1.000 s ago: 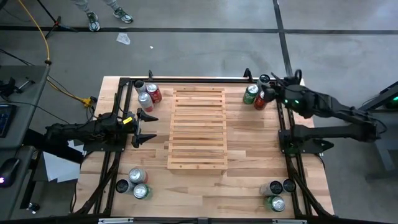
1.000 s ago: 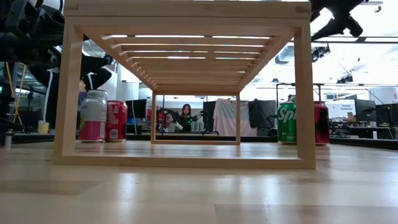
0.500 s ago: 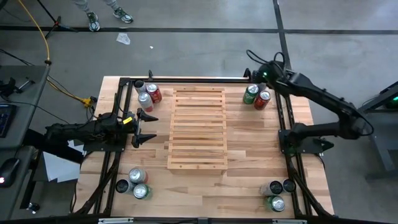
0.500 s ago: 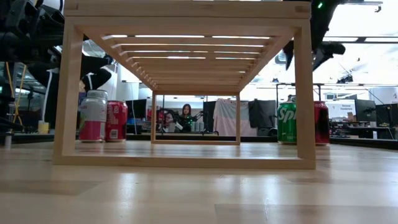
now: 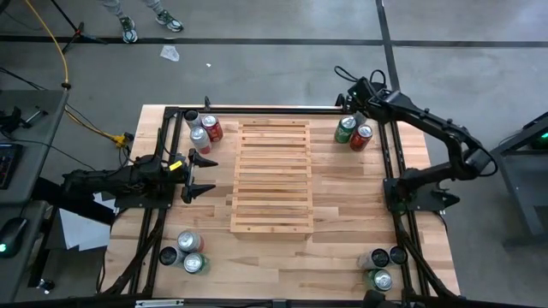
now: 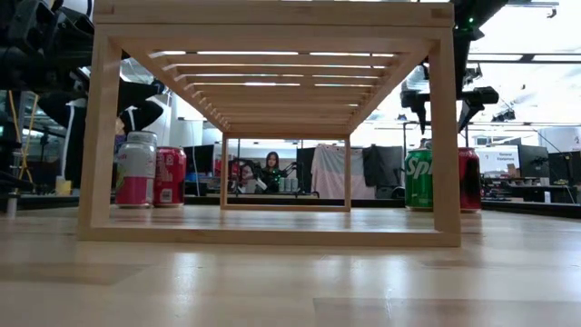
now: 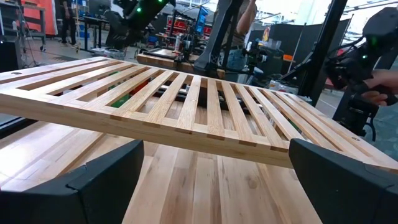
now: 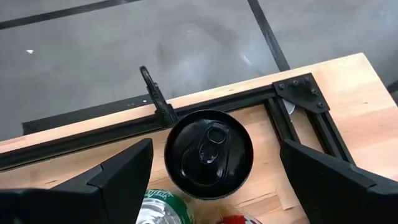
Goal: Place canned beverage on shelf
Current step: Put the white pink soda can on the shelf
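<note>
The shelf (image 5: 272, 175) is a pale slatted wood rack standing mid-table, also seen in the low view (image 6: 272, 18) and the left wrist view (image 7: 186, 106). At the far right corner stand a black can (image 8: 208, 152), a green can (image 5: 345, 128) and a red can (image 5: 360, 137). My right gripper (image 5: 355, 97) hangs open above them, tilted down, one finger on each side of the black can's top (image 8: 214, 144), clear of it (image 6: 445, 104). My left gripper (image 5: 205, 175) waits open and level at the shelf's left side.
More cans stand in groups at the far left (image 5: 204, 130), near left (image 5: 187, 252) and near right (image 5: 379, 267). A black metal frame (image 8: 186, 115) runs along the table's far edge, with a corner bracket (image 8: 301, 93) next to the black can.
My right gripper has swung from beside the far right cans toward the table's far edge and come down. It has tipped from about level to pointing down at the black can. The cans, the shelf and my left arm have kept still.
</note>
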Controlling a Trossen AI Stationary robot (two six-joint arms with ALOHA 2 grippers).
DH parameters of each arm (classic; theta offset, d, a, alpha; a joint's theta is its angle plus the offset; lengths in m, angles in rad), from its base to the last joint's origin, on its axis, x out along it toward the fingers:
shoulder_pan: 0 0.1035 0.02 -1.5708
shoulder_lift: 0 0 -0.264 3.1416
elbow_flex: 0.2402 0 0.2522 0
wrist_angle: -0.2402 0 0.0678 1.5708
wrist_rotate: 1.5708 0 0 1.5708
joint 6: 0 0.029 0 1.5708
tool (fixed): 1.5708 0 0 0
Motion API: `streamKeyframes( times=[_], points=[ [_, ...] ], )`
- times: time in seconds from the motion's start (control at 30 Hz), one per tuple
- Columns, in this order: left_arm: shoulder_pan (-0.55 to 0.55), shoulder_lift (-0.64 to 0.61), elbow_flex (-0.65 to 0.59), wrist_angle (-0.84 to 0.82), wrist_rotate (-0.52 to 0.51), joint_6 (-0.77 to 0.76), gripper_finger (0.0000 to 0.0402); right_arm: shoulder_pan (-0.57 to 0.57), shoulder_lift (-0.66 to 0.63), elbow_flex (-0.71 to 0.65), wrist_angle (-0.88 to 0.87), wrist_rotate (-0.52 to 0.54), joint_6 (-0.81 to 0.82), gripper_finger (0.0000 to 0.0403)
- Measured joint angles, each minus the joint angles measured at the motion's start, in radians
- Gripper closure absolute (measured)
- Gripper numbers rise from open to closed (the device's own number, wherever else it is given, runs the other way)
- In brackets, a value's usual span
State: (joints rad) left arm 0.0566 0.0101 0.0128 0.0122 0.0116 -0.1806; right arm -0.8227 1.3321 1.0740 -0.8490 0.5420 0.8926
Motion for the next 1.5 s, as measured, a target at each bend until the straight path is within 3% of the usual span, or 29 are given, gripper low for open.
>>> streamKeyframes(
  times=[0.8,0.93,1.07,1.13,1.3,1.5],
  points=[
    [0.0,0.0,0.0,0.0,0.0,0.0,0.0009,-0.046,0.15,0.0,0.03,-0.046,0.034,0.0069],
    [0.0,0.0,0.0,0.0,0.0,0.0,0.0009,-0.054,0.15,0.0,0.025,-0.048,0.015,0.0098],
    [0.0,0.0,0.0,0.0,0.0,0.0,0.0009,-0.054,0.149,0.0,0.017,-0.052,0.0,0.0157],
    [0.0,0.0,0.0,0.0,0.0,0.0,0.0009,-0.054,0.145,0.0,0.009,-0.054,-0.012,0.0163],
    [0.0,0.0,0.0,0.0,0.0,0.0,0.0009,-0.054,0.097,0.019,-0.021,-0.062,-0.076,0.0163],
    [0.0,0.0,0.0,0.0,0.0,0.0,0.0009,-0.054,0.024,0.15,-0.017,-0.034,-0.303,0.0163]
  ],
)
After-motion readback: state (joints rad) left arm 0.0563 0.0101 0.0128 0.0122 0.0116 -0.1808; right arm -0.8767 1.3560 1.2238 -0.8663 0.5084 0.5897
